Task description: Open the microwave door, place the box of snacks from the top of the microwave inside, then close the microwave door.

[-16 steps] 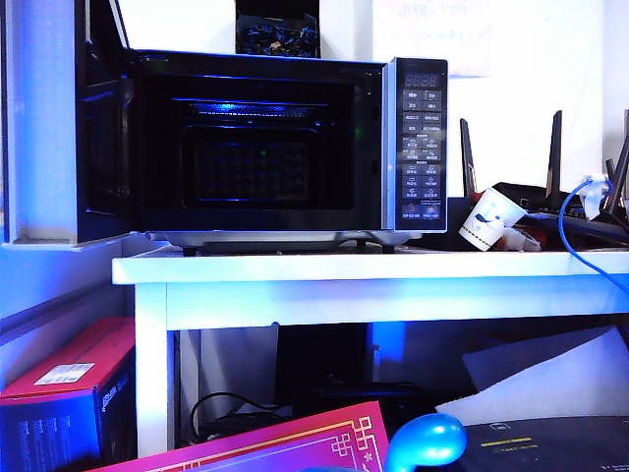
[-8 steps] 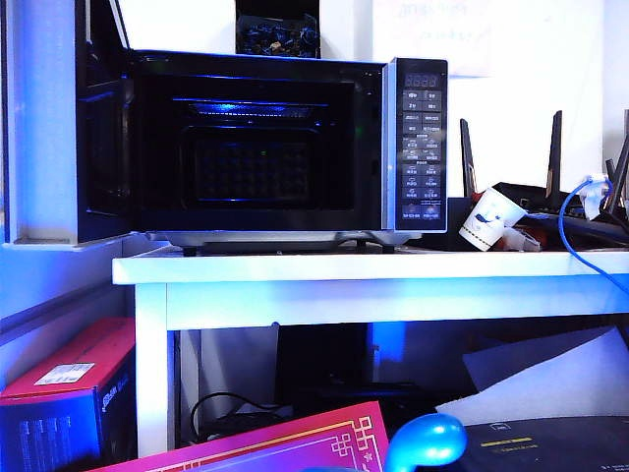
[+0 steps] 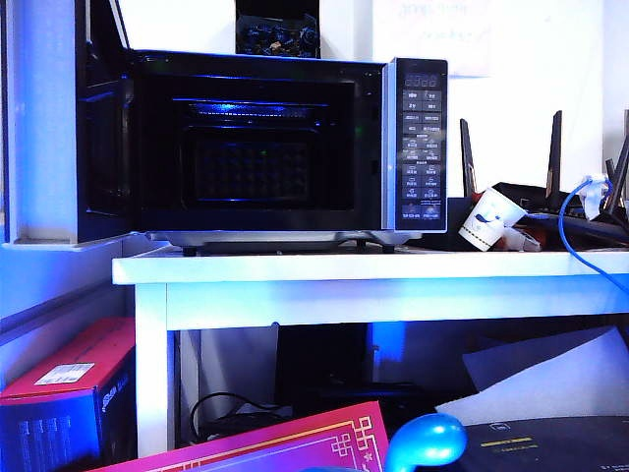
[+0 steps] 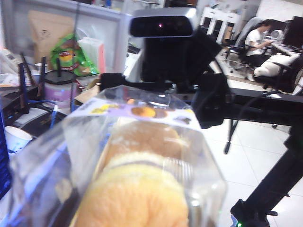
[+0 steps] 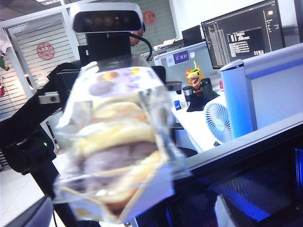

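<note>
clear thin plastic box [image 4: 142, 156], light, slick, crushable, hangs aloft between left pincer and right pincer, fingers hidden so grip unclear, microwave [image 3: 265, 147] empty; hold by stiff side edges.

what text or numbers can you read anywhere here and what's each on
No text reads clearly.
Microwave button panel: display digits and button labels too small.
Red box white sticker: too small.
Paper cup: blue print, illegible.
Wall poster: faint, blurred.
Box of snacks label: pictures only, blurred.
Blue desk sign and monitor: characters unreadable.
</note>
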